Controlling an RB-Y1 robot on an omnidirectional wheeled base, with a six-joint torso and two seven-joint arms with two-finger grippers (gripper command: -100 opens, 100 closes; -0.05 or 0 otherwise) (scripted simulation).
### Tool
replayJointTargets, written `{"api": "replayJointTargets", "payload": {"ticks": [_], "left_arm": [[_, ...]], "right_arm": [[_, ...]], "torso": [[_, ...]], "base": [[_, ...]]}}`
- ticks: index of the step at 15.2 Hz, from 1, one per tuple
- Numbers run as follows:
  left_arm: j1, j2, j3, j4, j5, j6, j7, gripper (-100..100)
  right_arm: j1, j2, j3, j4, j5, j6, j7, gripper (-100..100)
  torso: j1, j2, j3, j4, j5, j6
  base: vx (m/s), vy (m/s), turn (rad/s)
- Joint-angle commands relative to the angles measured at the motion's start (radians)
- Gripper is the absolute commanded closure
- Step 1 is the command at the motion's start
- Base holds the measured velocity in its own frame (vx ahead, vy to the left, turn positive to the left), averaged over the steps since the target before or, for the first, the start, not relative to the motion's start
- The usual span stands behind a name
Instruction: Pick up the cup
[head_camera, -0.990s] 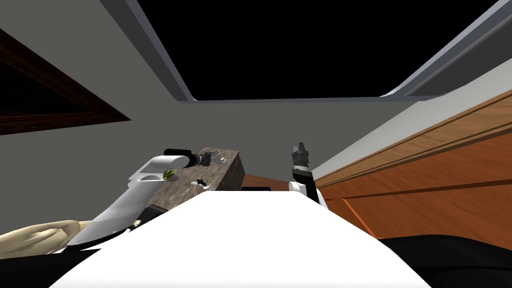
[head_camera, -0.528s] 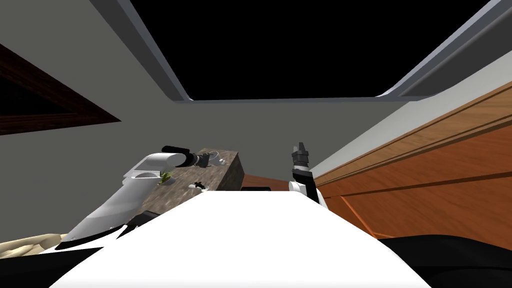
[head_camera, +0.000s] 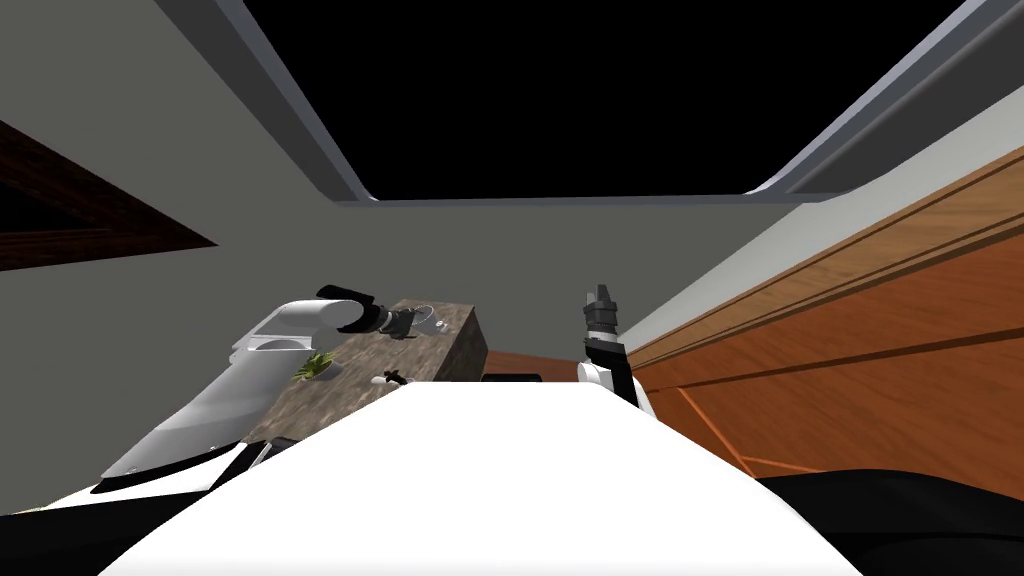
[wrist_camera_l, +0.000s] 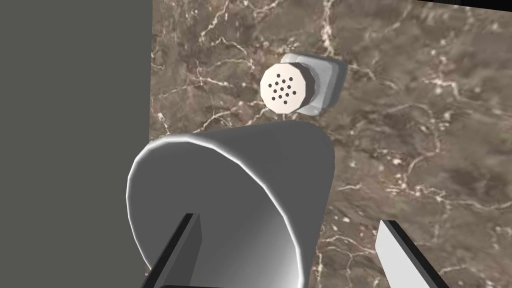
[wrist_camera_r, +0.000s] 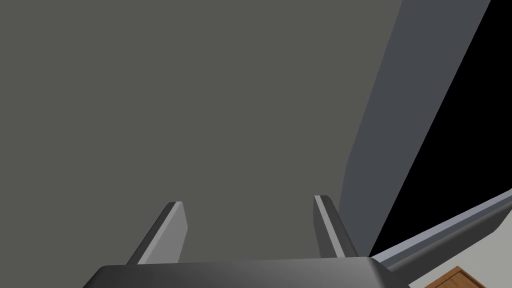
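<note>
Position of left gripper (wrist_camera_l: 287, 220): over a brown, white-veined marble counter (wrist_camera_l: 425, 150), near the counter's edge. The fingers (wrist_camera_l: 176, 252) were spread and clamped on nothing.

The white, tapered cup (wrist_camera_l: 280, 165) stood between the gripper and the counter. Its wide mouth faced the gripper and its narrow base pointed toward the marble. One finger sat inside the mouth. The other sat outside the wall and clear of it, so the pair straddled one side of the cup without contact. Whether the base rested on the counter could not be determined.

Just beyond the cup, on the marble, was a small shaker (wrist_camera_l: 285, 90). It had a pale round top pierced with dark holes and a light grey body.

In the head view the counter block occupied the lower left of centre, with the left arm reaching across it from the lower left of the frame. A small green plant in a white pot (head_camera: 317, 366) stood on the counter beside the forearm.

The right gripper (wrist_camera_r: 248, 201) was raised just right of centre in the head view, beside an orange-brown wooden panel (head_camera: 880, 340) running to the right edge. Its fingers were parted and empty.

A black area (head_camera: 600, 100) with a grey frame filled the upper middle of the frame.
</note>
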Motion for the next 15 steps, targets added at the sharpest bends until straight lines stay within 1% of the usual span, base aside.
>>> {"api": "replayJointTargets", "payload": {"ticks": [1,2,3,4,5,6,7,8,9,10,11,12,13,15], "left_arm": [[-0.008,0.011,0.007,0.008,0.019,0.05,0.001,-100],[-0.008,0.011,0.007,0.008,0.019,0.058,0.001,-100],[-0.018,0.025,0.016,0.02,0.045,0.088,0.001,-100],[-0.018,0.025,0.016,0.02,0.045,0.107,0.001,-100],[-0.018,0.025,0.016,0.02,0.045,0.109,0.001,-100],[-0.027,0.038,0.024,0.03,0.068,0.145,0.002,-100],[-0.027,0.038,0.024,0.03,0.068,0.156,0.002,-100],[-0.036,0.049,0.031,0.039,0.088,0.184,0.002,-100],[-0.036,0.049,0.031,0.039,0.088,0.197,0.002,-100],[-0.043,0.059,0.038,0.047,0.106,0.224,0.002,-100],[-0.043,0.059,0.038,0.047,0.106,0.234,0.002,-100],[-0.049,0.067,0.043,0.053,0.122,0.263,0.002,-100],[-0.049,0.067,0.043,0.053,0.122,0.266,0.002,-100],[-0.058,0.079,0.051,0.063,0.144,0.311,0.003,-100]], "right_arm": [[0.0,0.0,0.0,0.0,0.0,0.0,0.0,0],[0.0,0.0,0.0,0.0,0.0,0.0,0.0,0],[0.0,0.0,0.0,0.0,0.0,0.0,0.0,0],[0.0,0.0,0.0,0.0,0.0,0.0,0.0,0],[0.0,0.0,0.0,0.0,0.0,0.0,0.0,0],[0.0,0.0,0.0,0.0,0.0,0.0,0.0,0],[0.0,0.0,0.0,0.0,0.0,0.0,0.0,0],[0.0,0.0,0.0,0.0,0.0,0.0,0.0,0],[0.0,0.0,0.0,0.0,0.0,0.0,0.0,0],[0.0,0.0,0.0,0.0,0.0,0.0,0.0,0],[0.0,0.0,0.0,0.0,0.0,0.0,0.0,0],[0.0,0.0,0.0,0.0,0.0,0.0,0.0,0],[0.0,0.0,0.0,0.0,0.0,0.0,0.0,0],[0.0,0.0,0.0,0.0,0.0,0.0,0.0,0]], "torso": [[0.0,0.0,0.0,0.0,0.0,0.0],[0.0,0.0,0.0,0.0,0.0,0.0],[0.0,0.0,0.0,0.0,0.0,0.0],[0.0,0.0,0.0,0.0,0.0,0.0],[0.0,0.0,0.0,0.0,0.0,0.0],[0.0,0.0,0.0,0.0,0.0,0.0],[0.0,0.0,0.0,0.0,0.0,0.0],[0.0,0.0,0.0,0.0,0.0,0.0],[0.0,0.0,0.0,0.0,0.0,0.0],[0.0,0.0,0.0,0.0,0.0,0.0],[0.0,0.0,0.0,0.0,0.0,0.0],[0.0,0.0,0.0,0.0,0.0,0.0],[0.0,0.0,0.0,0.0,0.0,0.0],[0.0,0.0,0.0,0.0,0.0,0.0]], "base": [[0.018,0.016,-0.073],[0.013,0.013,-0.029],[0.014,0.014,-0.054],[0.015,0.014,-0.061],[0.011,0.011,-0.027],[0.012,0.01,-0.046],[0.014,0.013,-0.06],[0.015,0.018,-0.068],[0.015,0.019,-0.062],[0.017,0.02,-0.066],[0.017,0.02,-0.051],[0.019,0.015,-0.054],[0.016,0.011,-0.043],[0.013,0.013,-0.049]]}}
